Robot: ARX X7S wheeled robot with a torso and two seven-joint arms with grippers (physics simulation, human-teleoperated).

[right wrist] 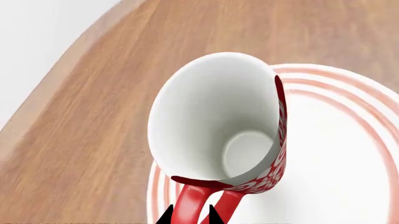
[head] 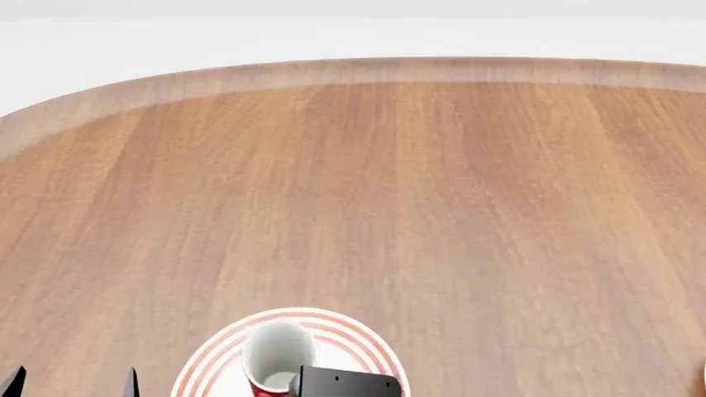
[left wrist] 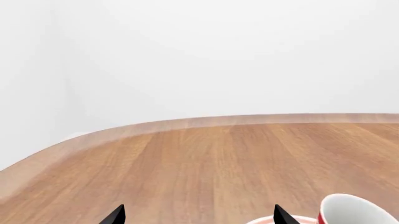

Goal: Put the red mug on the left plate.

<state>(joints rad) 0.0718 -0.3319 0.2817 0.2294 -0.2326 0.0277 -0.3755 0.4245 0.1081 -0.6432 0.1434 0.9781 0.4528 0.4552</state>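
The red mug point(right wrist: 218, 126), white inside with a white pattern on red, is tilted over the left side of a white plate with red rings point(right wrist: 349, 154). My right gripper point(right wrist: 190, 215) is shut on the mug's red loop handle point(right wrist: 187, 200), one black fingertip on each side of it. Whether the mug touches the plate cannot be told. The head view has the mug point(head: 276, 354) on the plate point(head: 353, 324) at the near table edge, with the right gripper's black body point(head: 347, 383) in front of it. My left gripper point(left wrist: 199, 215) is open and empty, left of the plate point(left wrist: 302, 219) and mug point(left wrist: 352, 210).
The wooden table point(head: 419, 190) has a rounded far edge point(head: 364, 70) with white wall beyond. My left gripper's tips point(head: 72, 382) show at the bottom left of the head view.
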